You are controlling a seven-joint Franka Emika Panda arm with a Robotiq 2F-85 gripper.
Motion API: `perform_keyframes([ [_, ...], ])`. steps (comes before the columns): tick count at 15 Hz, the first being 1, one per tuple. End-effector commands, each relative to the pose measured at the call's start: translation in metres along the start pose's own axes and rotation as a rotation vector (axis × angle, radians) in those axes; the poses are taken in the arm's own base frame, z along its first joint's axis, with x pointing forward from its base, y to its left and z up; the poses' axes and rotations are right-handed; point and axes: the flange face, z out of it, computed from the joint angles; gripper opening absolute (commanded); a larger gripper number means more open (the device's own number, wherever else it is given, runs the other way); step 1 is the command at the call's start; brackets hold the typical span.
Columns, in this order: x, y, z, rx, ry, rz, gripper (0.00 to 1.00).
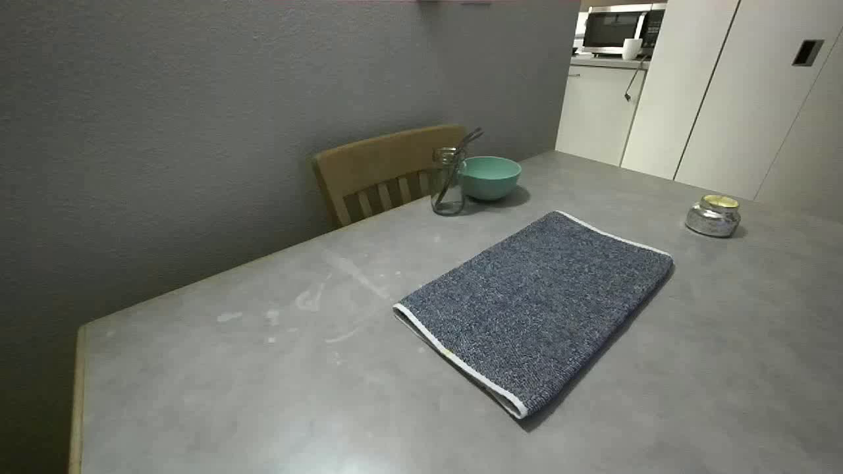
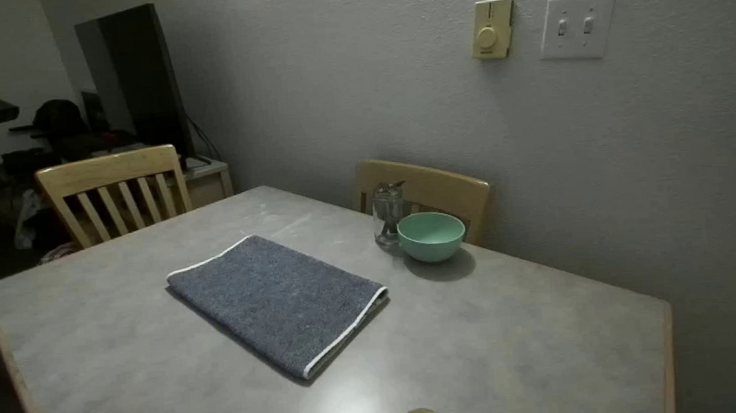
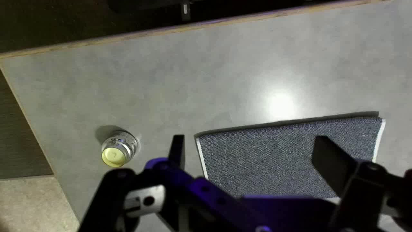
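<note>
My gripper (image 3: 250, 138) is open in the wrist view, its two black fingers spread wide with nothing between them. Beneath it, at some height I cannot tell, a folded blue-grey towel (image 3: 276, 154) with white edging lies flat on the table. The towel (image 1: 540, 296) shows whole in both exterior views, where no part of the arm appears. To the left of the gripper stands a silver glass candle jar (image 3: 120, 148) with yellow wax. A green bowl (image 2: 431, 234) sits beside a clear glass jar (image 1: 448, 184) holding metal utensils.
The grey table (image 1: 263, 395) has a wooden edge (image 3: 193, 26), with dark floor beyond. A wooden chair (image 1: 388, 158) stands behind the bowl, against the wall. Another chair (image 2: 112, 166) is at the table's far end, near a dark screen (image 2: 133, 87).
</note>
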Motion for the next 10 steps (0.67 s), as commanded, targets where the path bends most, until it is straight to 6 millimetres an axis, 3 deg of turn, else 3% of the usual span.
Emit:
perform_keyframes([
  [1,0.0,0.0,-0.001,0.0,-0.001,0.0,1.0],
  [6,0.011,-0.006,0.009,-0.016,-0.029,-0.001,1.0],
  [10,0.032,-0.029,0.036,-0.035,-0.097,-0.047,1.0],
])
